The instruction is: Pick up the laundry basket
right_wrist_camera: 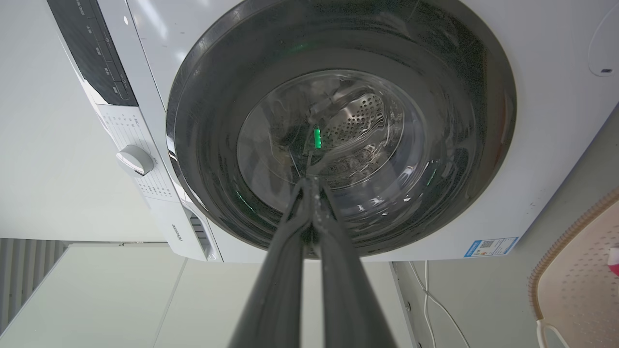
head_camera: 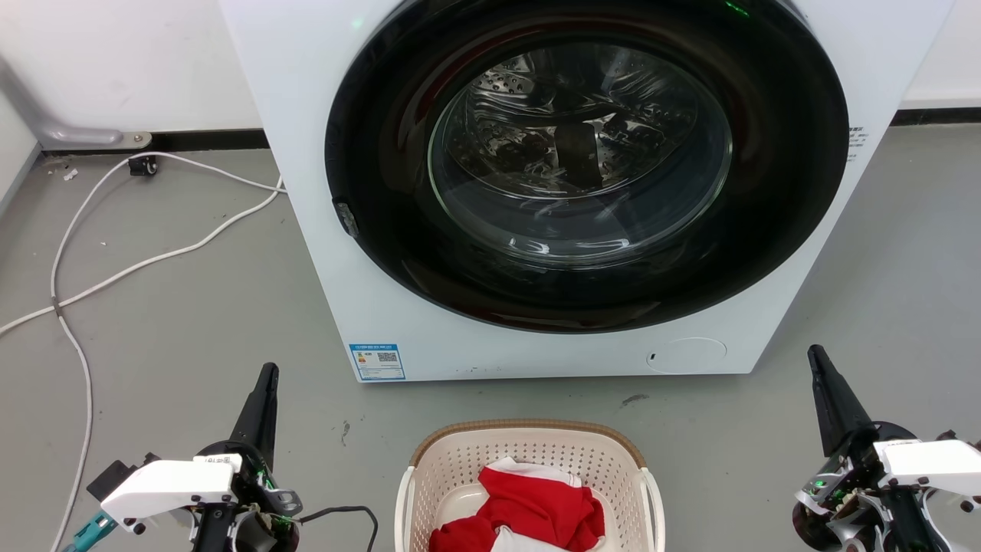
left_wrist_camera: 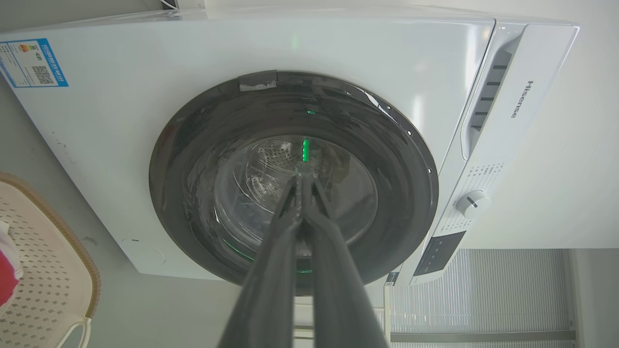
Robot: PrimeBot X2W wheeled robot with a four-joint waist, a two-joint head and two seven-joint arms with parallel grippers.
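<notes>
Before one washer (head_camera: 306, 153), one basket (head_camera: 460, 469) sat between two clenched, empty claws: the left gripper (head_camera: 268, 376) and the right gripper (head_camera: 817, 359).

A white front-loading washing machine (head_camera: 306, 153) stood on the grey floor (head_camera: 191, 345), taking up the head view from 11 to 2 o'clock. Its round dark-rimmed glass door (head_camera: 582, 161) was shut, with the perforated steel drum (head_camera: 536, 84) visible behind it. A blue-and-white label (head_camera: 377, 361) sat at the cabinet's 7 o'clock corner. A white cable (head_camera: 56, 307) trailed over the floor at 9 o'clock. A red-and-white cloth (head_camera: 529, 510) lay bunched at 6 o'clock. In the left wrist view, a white dial (left_wrist_camera: 471, 203) showed at 3 o'clock.
</notes>
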